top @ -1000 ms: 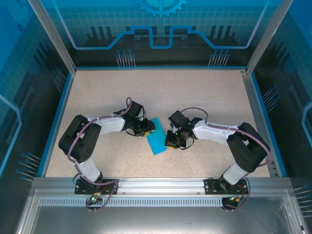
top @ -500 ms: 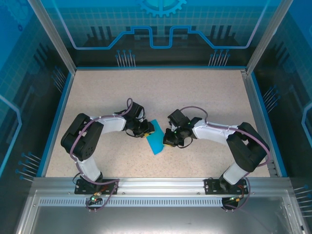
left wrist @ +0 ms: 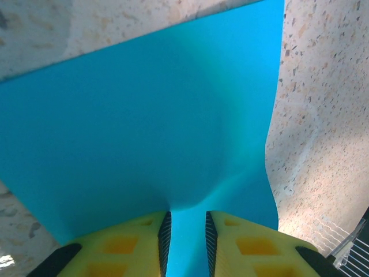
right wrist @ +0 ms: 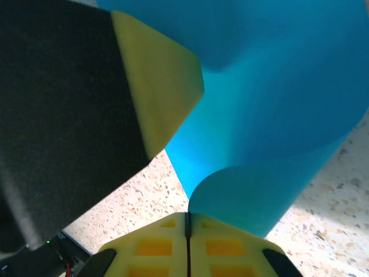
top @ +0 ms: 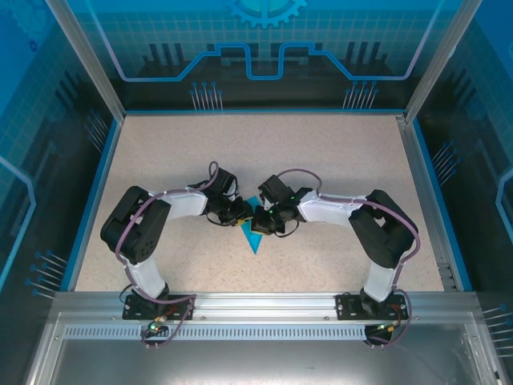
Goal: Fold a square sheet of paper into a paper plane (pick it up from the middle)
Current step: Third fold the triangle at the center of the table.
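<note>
First fold, I'd say: the left claw (left wrist: 184,222), from nine o'clock, is part open over the sheet (left wrist: 144,115); the right claw (right wrist: 187,218), from three, clamps its curled edge. Next: match edges, crease.

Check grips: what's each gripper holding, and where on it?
Only the right one holds the paper. The left gripper is part open over the sheet; the right gripper is shut on a curled-over edge.

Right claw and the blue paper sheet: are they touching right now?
Touching. The right wrist view shows the right claw shut, with the curled edge of the square sheet of paper running into the seam between its yellow fingertips.
</note>
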You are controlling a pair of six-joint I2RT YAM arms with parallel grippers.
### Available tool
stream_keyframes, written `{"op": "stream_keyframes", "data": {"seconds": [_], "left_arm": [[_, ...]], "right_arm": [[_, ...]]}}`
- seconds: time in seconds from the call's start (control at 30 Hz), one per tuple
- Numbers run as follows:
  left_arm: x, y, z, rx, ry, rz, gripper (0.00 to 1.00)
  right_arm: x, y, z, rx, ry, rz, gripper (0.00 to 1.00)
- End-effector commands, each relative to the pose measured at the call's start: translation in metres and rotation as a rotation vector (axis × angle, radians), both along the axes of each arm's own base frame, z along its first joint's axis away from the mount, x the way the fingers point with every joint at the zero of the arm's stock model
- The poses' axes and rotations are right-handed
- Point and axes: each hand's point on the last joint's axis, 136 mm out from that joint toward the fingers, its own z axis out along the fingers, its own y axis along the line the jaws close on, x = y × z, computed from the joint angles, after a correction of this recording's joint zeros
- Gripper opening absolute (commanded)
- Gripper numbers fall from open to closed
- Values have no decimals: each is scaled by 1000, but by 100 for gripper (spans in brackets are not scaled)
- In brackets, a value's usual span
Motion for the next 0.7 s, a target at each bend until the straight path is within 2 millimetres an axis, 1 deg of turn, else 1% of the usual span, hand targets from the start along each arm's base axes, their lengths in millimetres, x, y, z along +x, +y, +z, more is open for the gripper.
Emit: {"op": "stream_keyframes", "data": {"seconds": [0.0,0.07,0.17,0.23,0.4,0.57,0.67], "left_arm": [[4,3,14,9,-27,5,28],[8,6,24,10,-53,22,29],[10,14,25,29,-63,48,29],[9,19,19,46,-51,57,29],[5,21,4,60,-7,68,29],[3,23,-7,75,25,68,28],[2,23,-10,85,39,61,27]], "right_arm": [[2,11,-2,7,-20,27,7],[3,11,-5,2,-21,30,6],[0,12,-9,-1,-15,39,7],[-1,12,-11,-2,-11,43,7],[0,16,-13,11,-23,57,7],[2,18,-16,13,-29,57,7],[1,18,-18,12,-30,64,7]]}}
